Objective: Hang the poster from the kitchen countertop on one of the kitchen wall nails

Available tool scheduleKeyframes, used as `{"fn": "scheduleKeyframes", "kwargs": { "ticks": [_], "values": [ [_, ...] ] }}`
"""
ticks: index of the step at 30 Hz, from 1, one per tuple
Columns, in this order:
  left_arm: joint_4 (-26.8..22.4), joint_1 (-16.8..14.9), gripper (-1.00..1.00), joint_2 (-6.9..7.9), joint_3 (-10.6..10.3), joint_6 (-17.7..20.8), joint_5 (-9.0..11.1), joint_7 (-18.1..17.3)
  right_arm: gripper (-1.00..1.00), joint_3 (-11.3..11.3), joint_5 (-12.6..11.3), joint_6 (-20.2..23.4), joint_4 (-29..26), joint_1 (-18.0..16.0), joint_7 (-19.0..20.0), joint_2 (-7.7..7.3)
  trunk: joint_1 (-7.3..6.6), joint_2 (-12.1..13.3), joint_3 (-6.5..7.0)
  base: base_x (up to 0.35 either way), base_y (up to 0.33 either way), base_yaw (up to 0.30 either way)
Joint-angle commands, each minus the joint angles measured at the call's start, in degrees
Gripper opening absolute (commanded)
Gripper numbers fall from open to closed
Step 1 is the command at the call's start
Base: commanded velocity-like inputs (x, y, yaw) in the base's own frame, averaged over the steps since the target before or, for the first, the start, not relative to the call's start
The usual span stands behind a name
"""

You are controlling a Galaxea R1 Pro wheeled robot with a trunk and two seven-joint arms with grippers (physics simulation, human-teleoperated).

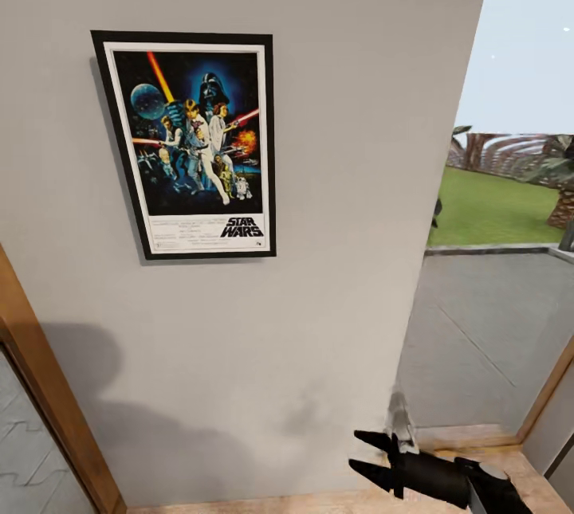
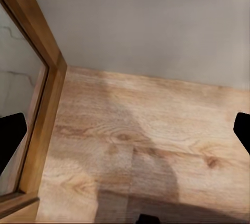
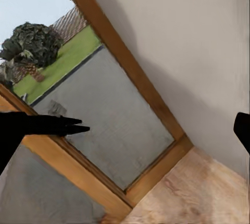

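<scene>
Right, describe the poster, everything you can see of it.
The poster is a rectangular print in a thin black frame with a white margin. Its dark blue art shows colourful figures, a dark helmeted face, a planet and red beams, with black STAR WARS lettering at the lower right. It lies flat against the off-white wall, upright, casting a thin shadow. No hand touches it.

The off-white wall (image 1: 351, 179) carries the poster (image 1: 191, 146), which hangs flat against it, upper left, slightly tilted (its lower edge leans right). Below, the pale wooden floor (image 2: 146, 146) meets the wall's base; a wooden door frame (image 1: 48, 386) stands at left.
</scene>
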Motion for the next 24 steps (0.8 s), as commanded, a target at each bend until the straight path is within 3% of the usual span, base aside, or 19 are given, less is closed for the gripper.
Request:
{"fn": "scheduleKeyframes", "kwargs": {
  "ticks": [1,5,7,10,13,19,23,24],
  "values": [
    [0.15,0.01,1.0,-0.03,0.09,-0.08,-0.02,-0.32,1.0,-0.2,-0.11,-1.1,3.22,0.02,-0.28,-0.04,0.03,-0.02,0.01,0.0,0.0,0.0],
    [1.72,0.01,1.0,-0.15,-0.24,-0.13,-0.03,-0.28,1.0,-0.53,0.08,-6.15,15.52,0.22,-4.11,-0.42,0.03,-0.02,0.01,0.0,0.0,0.0],
    [2.58,0.01,1.0,-0.4,-0.37,-0.19,-0.05,-0.19,1.0,-0.52,0.22,-10.15,25.26,0.28,-8.73,-0.74,0.03,-0.02,0.01,0.0,0.0,0.0],
    [2.96,0.01,1.0,-0.95,-0.42,-0.23,-0.11,0.0,1.0,-0.46,0.31,-13.52,32.99,0.33,-14.33,-1.03,0.03,-0.02,0.01,0.0,0.0,0.0],
    [3.14,0.01,1.0,-1.34,-0.41,-0.29,-0.16,0.19,1.0,-0.44,0.34,-14.88,37.47,0.35,-19.18,-1.15,0.03,-0.02,0.01,0.0,0.0,0.0],
    [7.14,0.01,1.0,-2.39,-0.38,-3.88,-0.26,1.51,1.0,-0.3,0.37,-15.92,43.79,0.53,-36.03,-1.14,0.03,-0.02,0.01,0.0,0.0,0.0],
    [10.95,0.01,1.0,-2.58,-0.4,-6.68,-0.26,4.75,1.0,-0.21,0.37,-15.92,45.53,0.63,-45.6,-0.88,0.03,-0.02,0.01,0.0,0.0,0.0],
    [12.58,0.01,1.0,-2.64,-0.4,-7.83,-0.27,7.16,1.0,-0.19,0.35,-15.88,45.97,0.91,-50.89,-0.63,0.03,-0.02,0.01,0.0,0.0,0.0]
  ]
}}
